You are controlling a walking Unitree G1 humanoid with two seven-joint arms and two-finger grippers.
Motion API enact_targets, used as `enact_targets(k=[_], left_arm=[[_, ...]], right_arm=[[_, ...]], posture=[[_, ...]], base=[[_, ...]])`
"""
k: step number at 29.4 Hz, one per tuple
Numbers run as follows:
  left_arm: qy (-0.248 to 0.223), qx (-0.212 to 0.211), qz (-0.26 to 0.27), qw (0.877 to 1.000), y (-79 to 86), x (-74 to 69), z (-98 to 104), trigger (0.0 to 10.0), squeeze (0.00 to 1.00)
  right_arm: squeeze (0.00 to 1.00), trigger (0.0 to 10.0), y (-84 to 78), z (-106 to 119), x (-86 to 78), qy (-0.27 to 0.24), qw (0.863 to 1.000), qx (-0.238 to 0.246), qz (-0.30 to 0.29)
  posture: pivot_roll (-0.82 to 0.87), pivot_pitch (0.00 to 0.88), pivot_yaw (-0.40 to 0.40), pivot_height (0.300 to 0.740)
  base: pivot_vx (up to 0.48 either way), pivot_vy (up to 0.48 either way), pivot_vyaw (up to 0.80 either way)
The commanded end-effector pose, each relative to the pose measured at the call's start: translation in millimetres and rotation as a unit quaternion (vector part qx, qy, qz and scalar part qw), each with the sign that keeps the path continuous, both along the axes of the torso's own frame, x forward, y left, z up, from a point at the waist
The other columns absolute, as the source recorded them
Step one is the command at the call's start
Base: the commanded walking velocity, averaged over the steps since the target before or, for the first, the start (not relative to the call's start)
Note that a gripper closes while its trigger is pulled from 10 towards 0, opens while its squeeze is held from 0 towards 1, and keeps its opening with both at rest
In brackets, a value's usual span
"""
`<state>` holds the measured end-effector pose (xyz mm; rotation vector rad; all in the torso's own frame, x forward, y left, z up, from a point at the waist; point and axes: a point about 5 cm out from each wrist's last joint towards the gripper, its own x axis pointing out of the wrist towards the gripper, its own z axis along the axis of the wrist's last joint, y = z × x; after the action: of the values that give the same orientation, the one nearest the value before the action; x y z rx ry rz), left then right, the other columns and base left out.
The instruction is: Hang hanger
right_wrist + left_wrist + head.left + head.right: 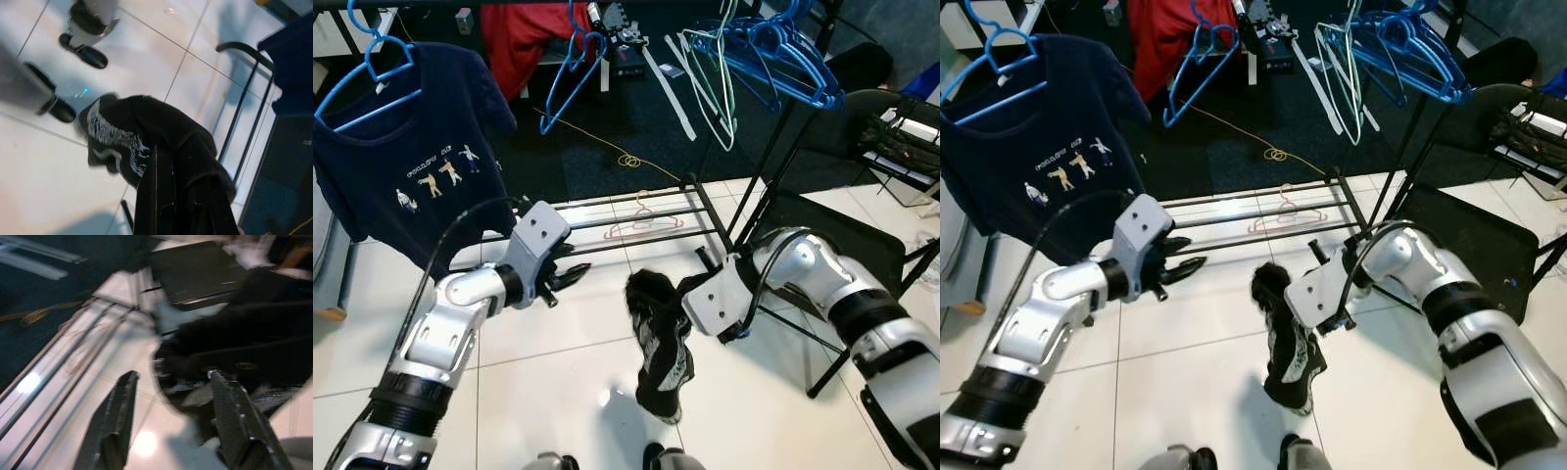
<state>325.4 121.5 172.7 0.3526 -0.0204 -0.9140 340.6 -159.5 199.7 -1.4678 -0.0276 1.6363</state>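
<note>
At frame centre, the right tool (677, 299) grips a crumpled black printed garment (661, 348) above the white tiled floor (558, 382); the left tool (570, 276), centre-left, is released, fingers apart.

Right pincer (668, 305) clamps black garment (661, 343) above tiles; left pincer (570, 278) nearby

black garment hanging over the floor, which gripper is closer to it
Right. The right gripper is shut on the black garment. The left gripper is open beside it, apart from the cloth.
</note>
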Motion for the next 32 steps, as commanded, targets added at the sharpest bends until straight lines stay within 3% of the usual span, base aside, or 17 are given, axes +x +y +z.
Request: enact_targets(k=[1, 9, 10, 12, 13, 15, 17, 18, 20, 21, 23, 24, 25, 26, 27, 28, 32], left_arm=[[0.002, 0.017, -0.023, 1.000, -4.2, -1.8, -7.5, 10.0, 1.00], [-0.049, 0.121, 0.059, 0.990, 21.5, 26.9, -16.3, 10.0, 1.00], [-0.051, 0.129, 0.075, 0.987, 27.6, 30.5, -15.7, 10.0, 0.00], [-0.053, 0.135, 0.091, 0.985, 33.8, 34.0, -14.8, 10.0, 0.00], [-0.056, 0.132, 0.134, 0.981, 42.5, 39.4, -11.7, 10.0, 0.00], [-0.057, 0.131, 0.144, 0.979, 44.8, 40.8, -10.9, 10.0, 0.00], [-0.055, 0.098, 0.194, 0.975, 53.0, 46.4, -6.5, 10.0, 0.00], [-0.055, 0.098, 0.194, 0.975, 53.0, 46.4, -6.5, 10.0, 0.00], [-0.044, 0.048, 0.243, 0.968, 59.3, 50.4, -3.5, 10.0, 0.00], [-0.044, 0.048, 0.243, 0.968, 59.3, 50.4, -3.5, 10.0, 0.00], [-0.030, 0.021, 0.271, 0.962, 62.8, 51.0, -3.9, 10.0, 0.00], [-0.030, 0.021, 0.271, 0.962, 62.8, 51.0, -3.9, 10.0, 0.00], [-0.026, 0.015, 0.277, 0.960, 63.5, 51.2, -4.8, 10.0, 0.00], [-0.026, 0.015, 0.277, 0.960, 63.5, 51.2, -4.8, 10.0, 0.00], [-0.017, 0.009, 0.275, 0.961, 61.9, 50.4, -7.1, 10.0, 0.00], [-0.016, 0.009, 0.272, 0.962, 60.7, 49.9, -8.2, 10.0, 0.00], [-0.008, 0.007, 0.268, 0.963, 58.6, 49.0, -11.2, 10.0, 0.00]], right_arm=[[0.00, 0.0, 0.6, 6.2, -1.2, -0.011, 1.000, -0.002, 0.024], [0.00, 0.0, 3.9, 14.3, -12.7, 0.002, 0.994, 0.005, 0.110], [0.00, 0.0, -3.9, 6.8, -12.9, 0.037, 0.995, -0.021, 0.088], [0.00, 0.0, -13.5, -1.3, -13.0, 0.079, 0.994, -0.050, 0.057], [0.00, 0.0, -41.9, -12.2, -0.4, 0.100, 0.981, -0.143, -0.082], [0.00, 0.0, -51.2, -14.2, 2.4, 0.099, 0.973, -0.169, -0.119], [0.00, 0.0, -51.0, -12.2, 26.9, 0.057, 0.953, -0.032, -0.296], [0.00, 0.0, -51.0, -12.2, 26.9, 0.057, 0.953, -0.032, -0.296], [0.00, 0.0, -41.5, -6.9, 46.3, 0.118, 0.856, 0.212, -0.458], [0.00, 0.0, -41.5, -6.9, 46.3, 0.118, 0.856, 0.212, -0.458], [0.00, 0.0, -37.1, -14.1, 49.8, 0.188, 0.768, 0.332, -0.515], [0.00, 0.0, -37.1, -14.1, 49.8, 0.188, 0.768, 0.332, -0.515], [0.00, 0.0, -36.3, -19.6, 50.1, 0.212, 0.727, 0.373, -0.536], [0.00, 0.0, -36.3, -19.6, 50.1, 0.212, 0.727, 0.373, -0.536], [0.00, 0.1, -34.5, -29.6, 49.8, 0.261, 0.650, 0.435, -0.566], [0.00, 0.4, -33.9, -32.3, 49.7, 0.274, 0.626, 0.450, -0.574], [0.00, 0.1, -33.8, -35.5, 49.9, 0.291, 0.593, 0.466, -0.589]], posture=[[-0.09, 0.203, -0.045, 0.740], [-0.12, 0.216, -0.061, 0.740], [-0.12, 0.216, -0.061, 0.740], [-0.12, 0.216, -0.061, 0.740], [-0.12, 0.219, -0.068, 0.740], [-0.12, 0.219, -0.068, 0.740], [-0.11, 0.219, -0.072, 0.740], [-0.11, 0.219, -0.072, 0.740], [-0.11, 0.222, -0.079, 0.740], [-0.11, 0.222, -0.079, 0.740], [-0.10, 0.224, -0.077, 0.740], [-0.10, 0.224, -0.077, 0.740], [-0.10, 0.226, -0.074, 0.740], [-0.10, 0.226, -0.074, 0.740], [-0.10, 0.227, -0.069, 0.740], [-0.10, 0.228, -0.065, 0.740], [-0.10, 0.230, -0.061, 0.740]], base=[[0.000, 0.000, 0.00], [0.000, 0.000, 0.00], [0.000, 0.000, 0.00], [0.000, 0.000, 0.00], [0.000, 0.000, 0.00], [0.000, 0.000, 0.00], [0.000, 0.000, 0.00], [0.000, 0.000, 0.00], [0.000, 0.000, 0.00], [0.000, 0.000, 0.00], [0.000, 0.000, 0.00], [0.000, 0.000, 0.00], [0.000, 0.000, 0.00], [0.000, 0.000, 0.00], [0.000, 0.000, 0.00], [0.000, 0.000, 0.00], [0.000, 0.000, 0.00]])
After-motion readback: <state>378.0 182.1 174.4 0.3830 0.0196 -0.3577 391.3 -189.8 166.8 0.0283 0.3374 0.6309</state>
